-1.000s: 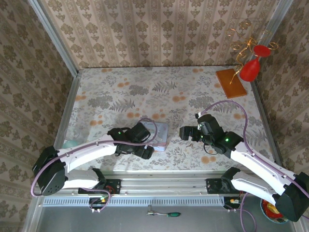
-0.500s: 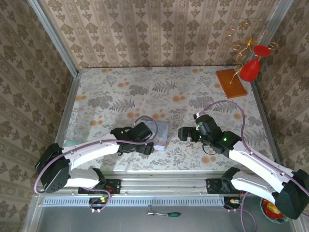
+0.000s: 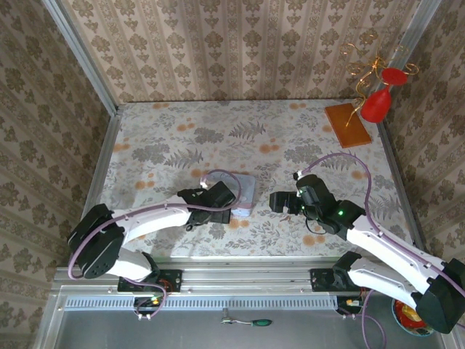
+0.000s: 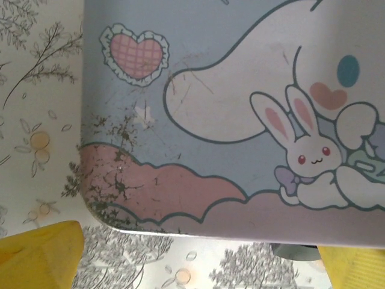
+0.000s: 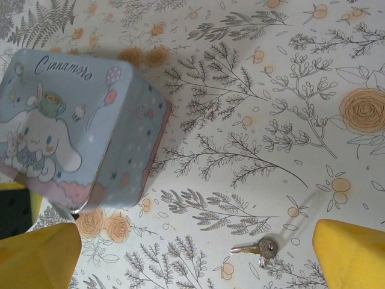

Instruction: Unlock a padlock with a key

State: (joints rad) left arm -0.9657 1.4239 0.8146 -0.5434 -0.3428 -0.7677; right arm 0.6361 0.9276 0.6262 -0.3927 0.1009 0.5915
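Observation:
The key (image 5: 255, 248), small and silver on a ring, lies flat on the flowered cloth between my right gripper's (image 5: 192, 259) yellow fingers, nearer the right fingertip (image 5: 352, 253). That gripper (image 3: 280, 202) is open and holds nothing. The pale blue cartoon tin (image 3: 243, 193) (image 5: 78, 132) stands just left of it. My left gripper (image 4: 192, 268) (image 3: 224, 211) is open, its fingertips (image 4: 39, 256) wide apart at the tin's (image 4: 228, 90) near edge. A small dark grey piece (image 4: 295, 251) pokes out under that edge; I cannot tell whether it is the padlock.
An orange block (image 3: 347, 125) and a red ornament (image 3: 378, 102) sit at the far right corner. A green-handled tool (image 3: 254, 322) lies in the tray below the arm bases. Patterned walls close in the table (image 3: 182, 138) on three sides.
My left gripper has swung forward up to the tin, and the tin has shifted slightly away from the near edge. The right arm has barely moved.

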